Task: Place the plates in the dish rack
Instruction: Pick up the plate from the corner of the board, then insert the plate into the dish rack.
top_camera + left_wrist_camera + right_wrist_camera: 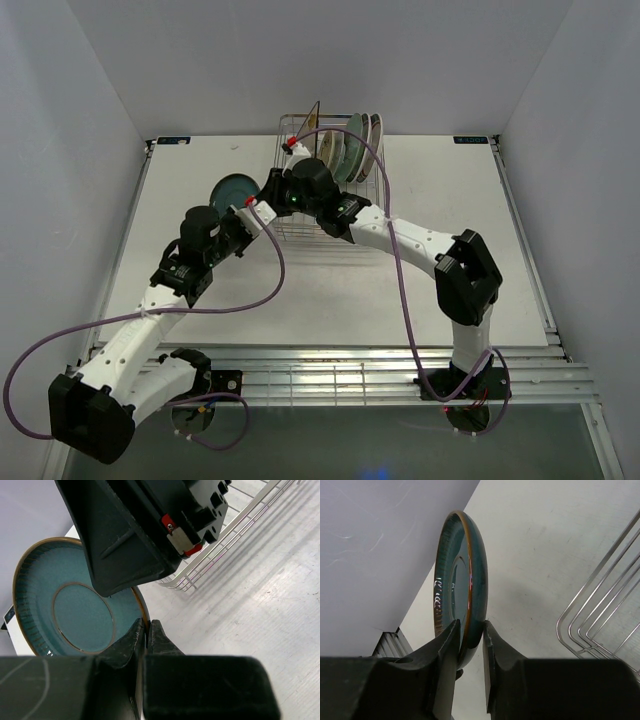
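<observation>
- I am in the middle of passing the teal plate [462,570] from one hand to the other, so that it can go into the dish rack [286,127].
- My left gripper [148,627] is clamped on the plate's rim. The two fingers are pinched almost together with the edge caught between them.
- My right gripper [470,625] straddles the same rim from the other side, one finger against the back and one against the glazed face. They sit very close to the plate, but I cannot tell whether they are gripping it yet.
- The plate is held roughly flat above the table [450,230], just to the left of the rack and outside it.
- Several other plates [352,150] stand upright in the far end of the rack. The near end looks free of plates from above, though my right arm covers part of it.
- Next, I judge that the right fingers must be firmly on the rim before the left hand lets go, or the plate may tip or drop.
- The left hand should then back away to the left without dragging on the edge.
- My right arm then has to carry the plate over the rack's near wall, turn it upright, line it up with a gap between the prongs and lower it gently.
- The glaze looks slick, so a grip on the rim alone could slip if I swing the plate quickly.
</observation>
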You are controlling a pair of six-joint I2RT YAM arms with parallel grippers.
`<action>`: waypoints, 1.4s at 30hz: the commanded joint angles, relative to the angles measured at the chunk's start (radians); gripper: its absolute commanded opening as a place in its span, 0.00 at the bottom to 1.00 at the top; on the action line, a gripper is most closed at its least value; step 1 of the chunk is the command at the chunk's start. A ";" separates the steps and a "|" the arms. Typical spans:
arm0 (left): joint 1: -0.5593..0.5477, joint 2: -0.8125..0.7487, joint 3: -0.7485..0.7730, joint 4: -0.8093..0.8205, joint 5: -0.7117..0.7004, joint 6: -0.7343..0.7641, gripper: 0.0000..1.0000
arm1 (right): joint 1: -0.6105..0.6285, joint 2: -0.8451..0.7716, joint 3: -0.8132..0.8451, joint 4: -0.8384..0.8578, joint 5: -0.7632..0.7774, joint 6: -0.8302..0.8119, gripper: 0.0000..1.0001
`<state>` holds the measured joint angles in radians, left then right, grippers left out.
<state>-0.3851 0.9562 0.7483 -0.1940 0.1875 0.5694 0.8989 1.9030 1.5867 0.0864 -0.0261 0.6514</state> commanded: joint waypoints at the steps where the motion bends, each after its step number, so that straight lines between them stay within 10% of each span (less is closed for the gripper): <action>1: -0.029 -0.039 0.092 0.009 0.055 0.014 0.00 | 0.005 0.042 0.052 0.030 0.012 -0.045 0.08; 9: -0.043 -0.040 0.122 -0.018 0.072 -0.002 0.16 | -0.002 0.082 0.081 0.026 0.014 -0.033 0.08; 18: -0.043 -0.043 0.132 -0.022 0.084 -0.039 0.66 | -0.014 0.042 0.062 0.024 0.077 -0.042 0.08; 42: -0.043 -0.028 0.220 0.028 0.047 -0.187 0.72 | -0.069 -0.350 -0.122 -0.010 0.350 -0.200 0.08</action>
<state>-0.4271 0.9226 0.9257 -0.1982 0.2470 0.4187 0.8425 1.6638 1.4601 -0.0135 0.2249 0.4946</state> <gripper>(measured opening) 0.719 0.207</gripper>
